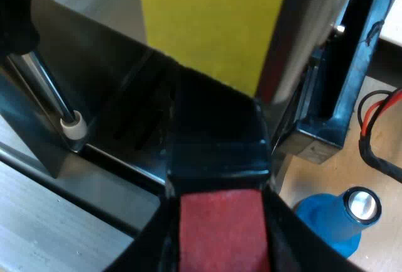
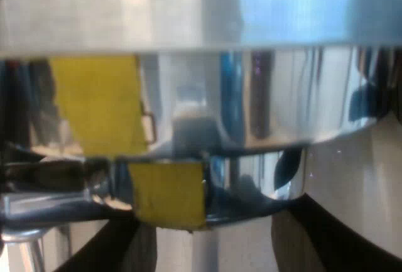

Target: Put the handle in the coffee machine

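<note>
Left fingers point(image 1: 146, 252) clamped on red-ended handle point(image 1: 218, 159) at espresso machine point(image 1: 88, 58) front; blue tamper point(image 1: 334, 223) near, on wooden table point(image 1: 317, 181).

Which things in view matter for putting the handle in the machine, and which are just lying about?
Job: dark handle with red end, gripped in left hand; shiny metal espresso machine with yellow strip.
Lying about: blue tamper with metal top.

Nothing legible anywhere; the yellow patch point(image 1: 213, 21) on the espresso machine point(image 1: 81, 52) is plain.
</note>
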You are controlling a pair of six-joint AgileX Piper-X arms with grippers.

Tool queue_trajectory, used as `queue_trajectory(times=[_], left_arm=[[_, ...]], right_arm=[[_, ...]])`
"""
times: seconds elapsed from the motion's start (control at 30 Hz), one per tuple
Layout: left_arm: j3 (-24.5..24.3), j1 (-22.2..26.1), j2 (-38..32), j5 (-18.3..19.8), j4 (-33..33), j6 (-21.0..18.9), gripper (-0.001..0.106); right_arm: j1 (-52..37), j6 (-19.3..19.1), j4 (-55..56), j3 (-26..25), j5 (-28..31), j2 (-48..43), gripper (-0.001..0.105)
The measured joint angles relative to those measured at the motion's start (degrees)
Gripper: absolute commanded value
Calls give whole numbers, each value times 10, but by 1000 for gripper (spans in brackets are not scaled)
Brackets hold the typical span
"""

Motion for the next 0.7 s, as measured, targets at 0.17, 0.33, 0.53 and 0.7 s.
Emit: queue_trajectory(times=[0.17,0.33,0.53,0.7], left_arm=[[0,0,0,0,0,0,0],[0,0,0,0,0,0,0],[0,0,0,0,0,0,0],[0,0,0,0,0,0,5]], right_arm=[[0,0,-3,0,0,0,44],[0,0,-3,0,-1,0,44],[0,0,-3,0,-1,0,44],[0,0,-3,0,-1,0,44]])
